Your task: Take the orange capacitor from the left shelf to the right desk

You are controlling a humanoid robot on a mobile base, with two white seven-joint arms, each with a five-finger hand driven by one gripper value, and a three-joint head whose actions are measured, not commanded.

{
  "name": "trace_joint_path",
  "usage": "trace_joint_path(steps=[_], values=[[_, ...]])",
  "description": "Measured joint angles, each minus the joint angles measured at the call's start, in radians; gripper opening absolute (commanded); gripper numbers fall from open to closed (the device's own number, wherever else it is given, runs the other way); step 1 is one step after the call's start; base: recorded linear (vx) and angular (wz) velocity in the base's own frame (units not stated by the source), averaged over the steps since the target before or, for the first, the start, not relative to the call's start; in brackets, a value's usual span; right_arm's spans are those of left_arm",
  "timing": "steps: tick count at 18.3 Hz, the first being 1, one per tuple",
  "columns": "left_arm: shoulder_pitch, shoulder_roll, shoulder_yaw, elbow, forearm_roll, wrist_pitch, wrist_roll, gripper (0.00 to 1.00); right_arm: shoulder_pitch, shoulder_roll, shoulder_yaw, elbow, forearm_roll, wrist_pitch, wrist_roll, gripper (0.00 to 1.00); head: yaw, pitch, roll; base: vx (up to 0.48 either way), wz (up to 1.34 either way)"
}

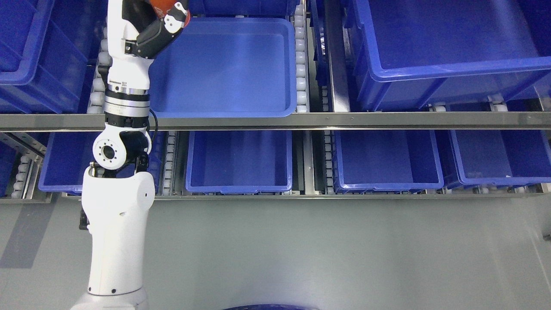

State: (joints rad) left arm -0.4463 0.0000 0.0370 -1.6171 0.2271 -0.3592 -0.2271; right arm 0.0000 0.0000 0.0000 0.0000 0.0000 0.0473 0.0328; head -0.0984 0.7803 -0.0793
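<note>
The left hand (161, 19) and the orange capacitor (160, 5) are cut off by the top edge.

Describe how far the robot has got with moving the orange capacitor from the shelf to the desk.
Done: the left hand has reached the upper shelf tray. In hand: its fingers curl around something orange, largely cut off by the top edge, apparently the capacitor. Left: carrying it rightward and setting it down; no desk is in view.

Left robot hand (161, 19) apparently gripping orange capacitor (162, 5) over blue bin (228, 69).
</note>
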Motion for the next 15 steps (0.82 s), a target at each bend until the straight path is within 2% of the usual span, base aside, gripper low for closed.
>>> trace_joint_path(steps=[15], values=[[-0.007,0.0,0.001,-0.004,0.0,0.003,0.001,0.01,0.0,0.0,0.0,0.0,0.0,-0.004,0.0,1.0,0.0,0.0,0.0,-0.001,-0.01]])
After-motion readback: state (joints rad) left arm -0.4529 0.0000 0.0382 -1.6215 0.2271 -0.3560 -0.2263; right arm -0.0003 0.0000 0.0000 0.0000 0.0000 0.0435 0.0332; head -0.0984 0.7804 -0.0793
